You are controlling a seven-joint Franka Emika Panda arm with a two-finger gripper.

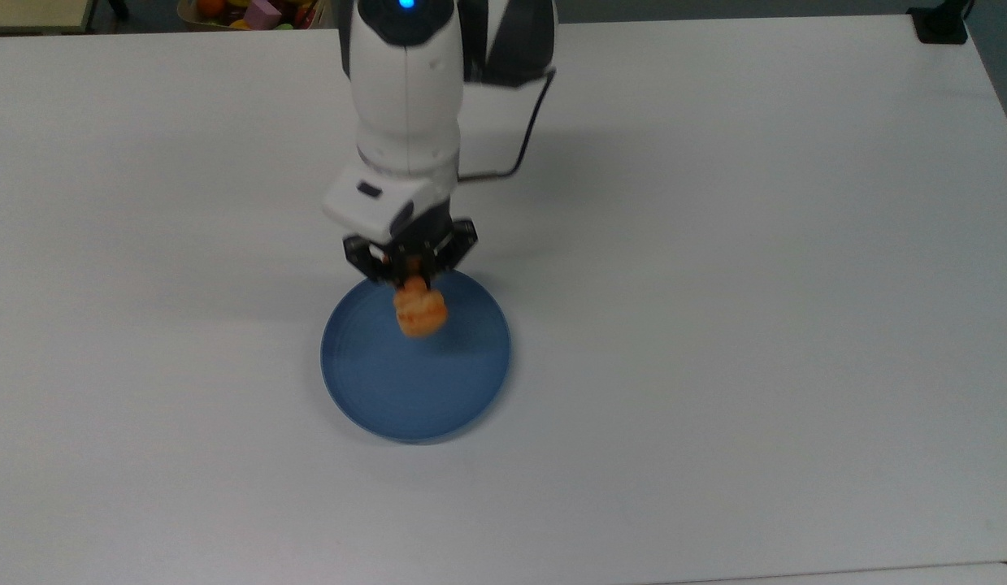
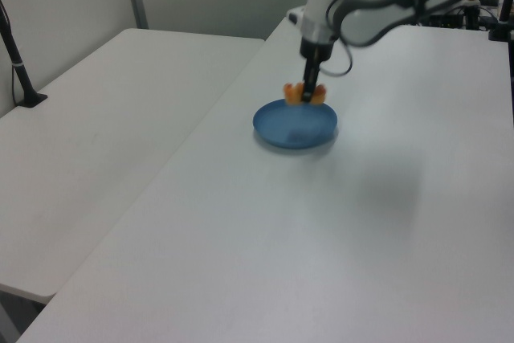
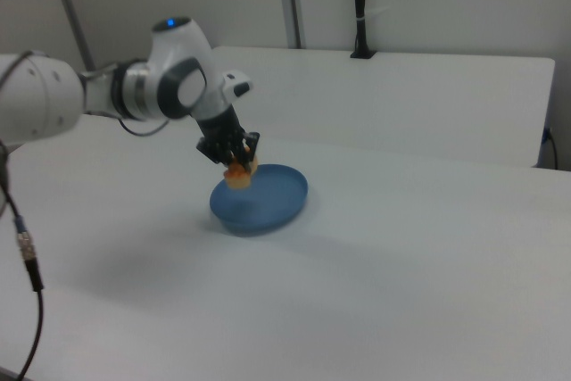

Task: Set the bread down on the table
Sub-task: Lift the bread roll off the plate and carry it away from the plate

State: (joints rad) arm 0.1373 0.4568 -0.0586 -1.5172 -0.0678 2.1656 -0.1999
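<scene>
Orange bread [image 1: 421,311] is hanging in the gripper [image 1: 411,268].
The fingers are pinching it above the blue plate [image 1: 365,382], off the table [image 1: 755,244].

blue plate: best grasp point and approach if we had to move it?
Probably the plate's rim on the near side in the top view, coming from the side and low: it is flat and shallow, with a thin raised edge. The gripper now holds the bread above its far part.

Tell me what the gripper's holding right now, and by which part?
The bread, pinched at its upper end by the gripper, hanging above the plate.
</scene>
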